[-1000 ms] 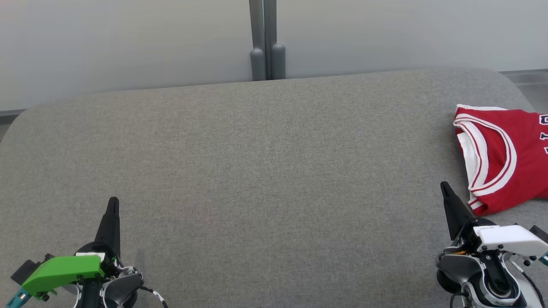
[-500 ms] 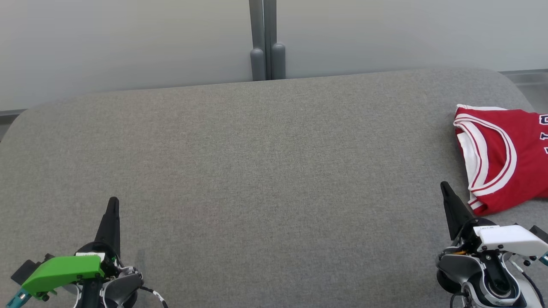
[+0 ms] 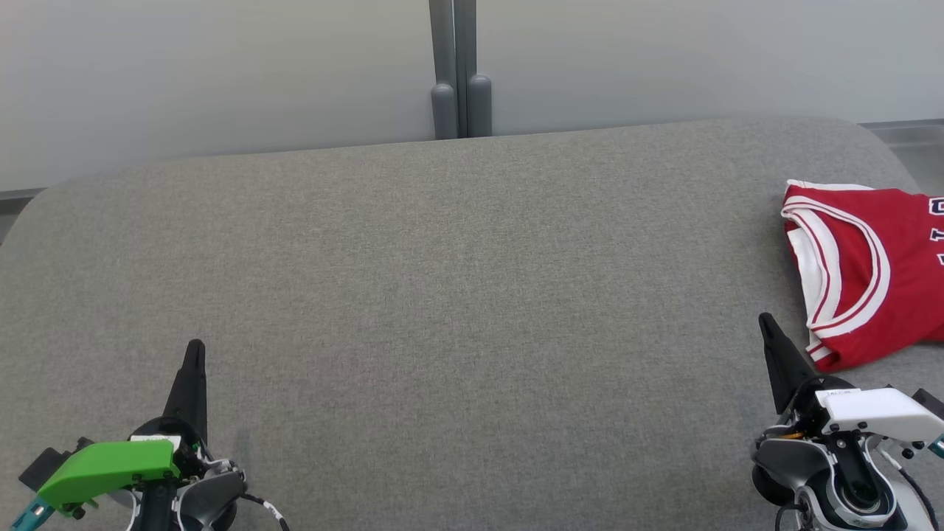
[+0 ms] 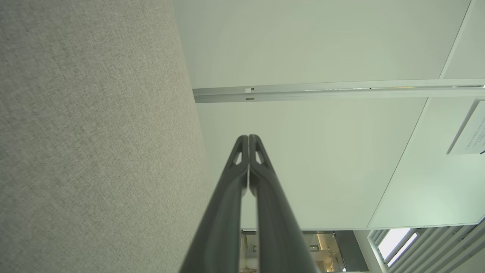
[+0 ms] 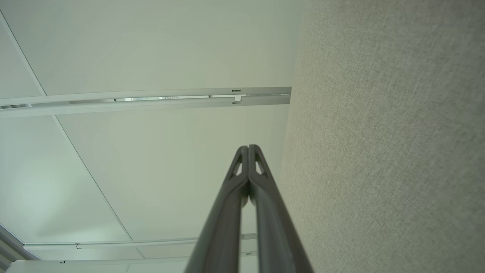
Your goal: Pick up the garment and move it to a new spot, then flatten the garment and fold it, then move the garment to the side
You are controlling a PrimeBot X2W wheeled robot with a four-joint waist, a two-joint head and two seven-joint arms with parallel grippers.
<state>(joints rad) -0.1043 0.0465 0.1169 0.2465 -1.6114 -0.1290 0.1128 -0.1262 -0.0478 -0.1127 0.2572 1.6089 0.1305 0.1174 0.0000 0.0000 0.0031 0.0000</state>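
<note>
- Garment (image 3: 863, 269), head view: a red jersey with white-and-red trim lies folded at the far right of the grey padded surface (image 3: 457, 295), and the frame's right edge cuts it off. The left gripper (image 3: 195, 348) sits at the lower left, well apart from the jersey. The right gripper (image 3: 765, 320) sits at the lower right, its tip near the jersey's near corner but not touching it. Each gripper reads as one dark spike here, so this angle does not show any gap between the fingers.
- Left wrist view: the left gripper (image 4: 248, 137) has its two fingers pressed together at the tips with nothing between them. The padded surface (image 4: 94, 151) fills the left side, and a pale wall (image 4: 322, 163) with a metal rail (image 4: 333, 91) lies beyond.
- Right wrist view: the right gripper (image 5: 249, 147) also has its tips pressed together on nothing. The padded surface (image 5: 386, 151) is on the right.
</note>
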